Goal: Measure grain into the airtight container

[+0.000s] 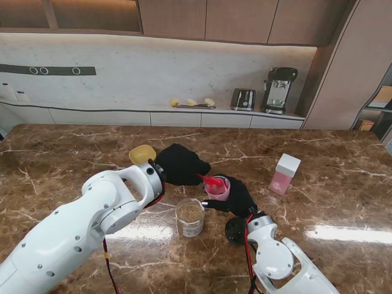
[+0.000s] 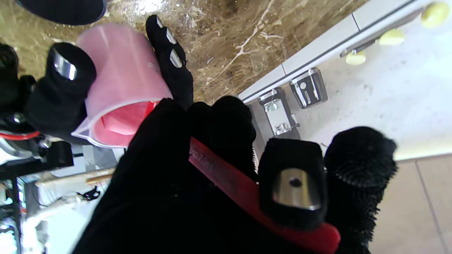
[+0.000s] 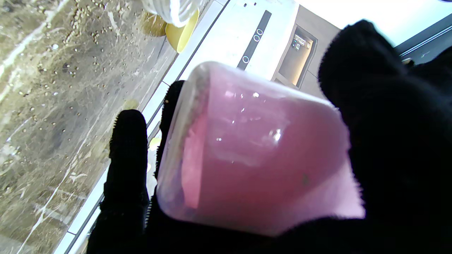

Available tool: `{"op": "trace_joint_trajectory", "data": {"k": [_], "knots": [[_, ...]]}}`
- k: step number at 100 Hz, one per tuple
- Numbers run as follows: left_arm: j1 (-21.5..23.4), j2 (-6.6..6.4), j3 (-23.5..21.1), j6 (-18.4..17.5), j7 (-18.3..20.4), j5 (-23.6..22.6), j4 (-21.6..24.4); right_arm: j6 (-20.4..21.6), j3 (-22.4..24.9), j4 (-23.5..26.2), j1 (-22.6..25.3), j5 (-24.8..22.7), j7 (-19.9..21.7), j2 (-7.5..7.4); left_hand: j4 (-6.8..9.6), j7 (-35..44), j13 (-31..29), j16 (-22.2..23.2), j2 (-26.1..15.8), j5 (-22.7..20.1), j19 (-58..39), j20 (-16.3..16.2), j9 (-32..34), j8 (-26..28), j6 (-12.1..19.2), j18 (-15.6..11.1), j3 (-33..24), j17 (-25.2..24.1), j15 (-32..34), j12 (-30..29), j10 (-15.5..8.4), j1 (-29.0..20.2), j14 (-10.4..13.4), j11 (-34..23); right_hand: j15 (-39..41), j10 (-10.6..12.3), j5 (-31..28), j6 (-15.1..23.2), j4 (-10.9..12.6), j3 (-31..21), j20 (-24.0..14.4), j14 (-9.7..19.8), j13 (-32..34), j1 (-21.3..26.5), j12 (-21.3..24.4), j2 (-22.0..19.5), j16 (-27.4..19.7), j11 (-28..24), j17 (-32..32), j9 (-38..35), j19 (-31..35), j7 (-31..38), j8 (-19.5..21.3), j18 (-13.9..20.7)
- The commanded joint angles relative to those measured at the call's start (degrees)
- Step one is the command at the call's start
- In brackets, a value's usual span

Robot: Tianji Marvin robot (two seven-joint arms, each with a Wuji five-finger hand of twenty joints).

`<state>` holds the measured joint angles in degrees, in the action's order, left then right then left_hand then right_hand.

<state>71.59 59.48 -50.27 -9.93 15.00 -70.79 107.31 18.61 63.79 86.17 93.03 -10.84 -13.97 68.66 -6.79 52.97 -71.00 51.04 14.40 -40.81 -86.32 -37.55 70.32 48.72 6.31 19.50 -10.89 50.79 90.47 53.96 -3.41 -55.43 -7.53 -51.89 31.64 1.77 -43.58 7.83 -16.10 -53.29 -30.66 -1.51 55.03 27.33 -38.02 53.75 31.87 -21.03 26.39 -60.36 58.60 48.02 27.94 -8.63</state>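
At table centre, left hand [image 1: 182,164] clamped on red scoop [image 1: 211,181], its bowl at mouth of pink container [image 1: 217,187]. Right hand [image 1: 236,197] wrapped round container, holding it tilted off table. Grain jar [image 1: 190,217] just nearer to me, yellow bowl [image 1: 142,154] left. Step: tipping scoopful in; grain in scoop probably, unclear. Next: steady turn of scoop inside rim.

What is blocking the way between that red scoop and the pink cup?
Nothing visible. The left hand holds the red scoop with its tip already over the mouth of the pink cup, which the right hand grips.
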Motion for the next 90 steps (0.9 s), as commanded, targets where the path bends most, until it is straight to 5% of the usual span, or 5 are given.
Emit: {"op": "trace_joint_trajectory", "data": {"k": [1, 14, 19, 53, 90], "knots": [[0.1, -0.27, 0.6, -0.2, -0.7, 0.1, 0.2, -0.2, 0.0, -0.1, 0.4, 0.5, 0.8, 0.22, 0.44, 2.1, -1.8, -0.5, -0.7, 0.8, -4.1, 0.5, 2.5, -0.3, 3.0, -0.2, -2.9, 1.4, 5.8, 0.8, -1.6, 0.6, 2.7, -1.9, -0.2, 2.3, -5.5, 10.3, -0.1, -10.5, -1.1, 2.1, -1.1, 5.6, 0.6, -10.9, -0.5, 0.4, 0.0, 0.4, -1.0, 2.9, 0.3, 0.2], [0.1, -0.32, 0.7, -1.6, -3.5, -1.8, -0.4, -0.1, -0.1, -0.1, 0.4, 0.4, 0.8, 0.19, 0.22, 2.3, -1.8, -0.6, -0.3, 0.8, -4.1, 0.7, 2.7, -0.3, 3.6, -1.1, -3.9, 2.1, 5.9, 0.9, -2.4, 1.5, 3.5, -1.8, -0.2, 2.3, -5.5, 10.4, -0.1, -10.4, -1.1, 2.1, -1.1, 5.6, 0.6, -10.9, -0.5, 0.5, 0.0, 0.4, -1.0, 2.8, 0.3, 0.2], [0.4, -0.2, 0.4, -0.9, -3.8, -1.4, -0.2, -0.1, 0.0, -0.1, 0.4, 0.4, 0.8, 0.2, -0.98, 2.7, -1.8, -0.8, 0.7, 0.7, -4.1, 0.9, 2.8, -0.7, 3.4, -0.5, -8.4, 1.9, 6.0, 1.1, -1.9, 3.7, 2.7, -1.7, -0.2, 2.2, -5.5, 10.3, -0.1, -10.4, -1.1, 2.1, -1.1, 5.6, 0.7, -10.9, -0.5, 0.4, 0.0, 0.4, -1.0, 2.9, 0.3, 0.2], [0.9, -0.42, -0.9, -3.1, -3.9, -1.7, -0.3, -0.3, 0.0, -0.3, 0.3, 0.4, 0.8, 0.21, -1.14, 2.6, -1.8, -0.8, 0.5, 0.9, -3.9, 0.6, 2.6, -0.7, 3.8, -0.6, -8.3, 1.7, 5.9, 1.1, -2.3, 4.0, 2.9, -1.6, -0.2, 2.3, -5.5, 10.3, -0.1, -10.5, -1.1, 2.1, -1.1, 5.6, 0.7, -10.9, -0.5, 0.4, 0.0, 0.4, -1.0, 2.9, 0.3, 0.2], [2.8, -0.01, -2.5, 0.1, -2.3, 4.7, -0.2, -0.5, 0.2, -0.3, 0.3, 0.4, 0.7, 0.25, -1.2, 2.8, -1.8, -0.7, 0.5, 0.9, -3.8, 0.5, 2.6, -0.7, 3.6, -0.7, -8.5, 1.6, 5.8, 1.2, -2.2, 3.9, 2.6, -1.7, -0.2, 2.2, -5.5, 10.4, -0.1, -10.5, -1.1, 2.1, -1.1, 5.6, 0.7, -10.9, -0.5, 0.4, 0.0, 0.4, -1.0, 2.8, 0.3, 0.2]]}}
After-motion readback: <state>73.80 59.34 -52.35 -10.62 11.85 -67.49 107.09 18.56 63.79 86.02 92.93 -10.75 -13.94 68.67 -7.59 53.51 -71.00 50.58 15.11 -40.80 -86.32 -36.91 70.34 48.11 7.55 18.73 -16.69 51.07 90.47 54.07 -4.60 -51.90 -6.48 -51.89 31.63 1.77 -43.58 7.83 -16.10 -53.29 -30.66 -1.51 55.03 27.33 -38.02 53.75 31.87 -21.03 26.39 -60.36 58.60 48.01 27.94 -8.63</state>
